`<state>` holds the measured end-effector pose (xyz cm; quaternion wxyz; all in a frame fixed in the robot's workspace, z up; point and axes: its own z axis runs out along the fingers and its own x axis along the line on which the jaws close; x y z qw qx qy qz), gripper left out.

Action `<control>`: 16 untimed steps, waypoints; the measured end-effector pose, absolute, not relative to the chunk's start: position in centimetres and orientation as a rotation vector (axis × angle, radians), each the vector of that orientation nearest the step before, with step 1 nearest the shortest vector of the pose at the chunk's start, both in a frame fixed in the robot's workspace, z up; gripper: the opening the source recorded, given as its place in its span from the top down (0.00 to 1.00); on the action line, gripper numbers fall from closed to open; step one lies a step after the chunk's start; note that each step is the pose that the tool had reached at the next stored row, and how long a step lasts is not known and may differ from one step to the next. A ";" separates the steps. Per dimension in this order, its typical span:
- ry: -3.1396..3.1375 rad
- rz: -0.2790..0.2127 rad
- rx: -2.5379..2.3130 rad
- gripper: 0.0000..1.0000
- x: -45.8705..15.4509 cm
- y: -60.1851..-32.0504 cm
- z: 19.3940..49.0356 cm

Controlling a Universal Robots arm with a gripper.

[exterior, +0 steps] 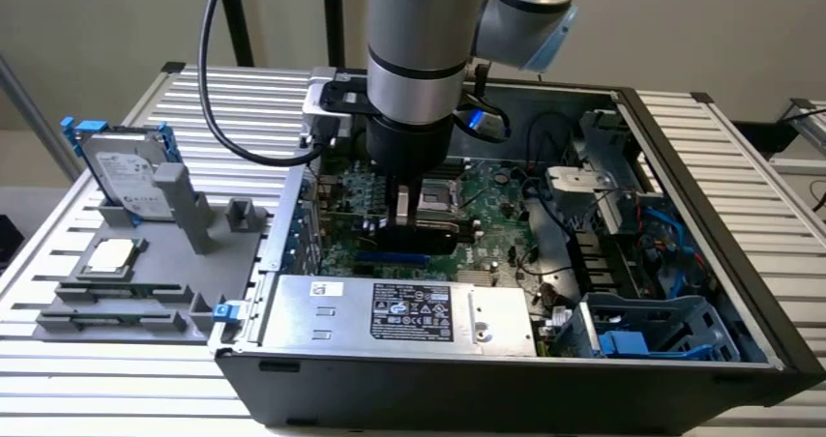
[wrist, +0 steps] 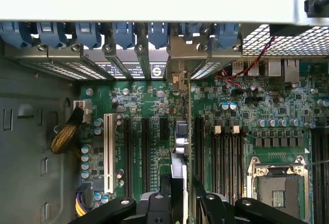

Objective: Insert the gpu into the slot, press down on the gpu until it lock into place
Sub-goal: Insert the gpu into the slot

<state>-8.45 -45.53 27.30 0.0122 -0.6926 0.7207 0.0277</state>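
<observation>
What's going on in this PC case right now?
The arm's end effector is clamped on the gpu. It holds the card edge-down inside the open computer case, right over the blue slot on the motherboard. Part of the slot shows beside the card. Whether the card is seated can't be told.

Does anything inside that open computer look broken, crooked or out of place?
Nothing looks damaged or spilled. The gripper holds the gpu upright by the blue slot. The processor socket is empty and a hard drive stands outside the case on a grey tray; both look deliberate.
</observation>
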 end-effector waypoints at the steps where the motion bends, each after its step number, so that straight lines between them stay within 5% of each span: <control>1: 2.247 0.086 -2.159 0.74 -8.4 -45.5 27.3; 16: 2.243 0.086 -2.164 0.74 -8.4 -45.4 27.3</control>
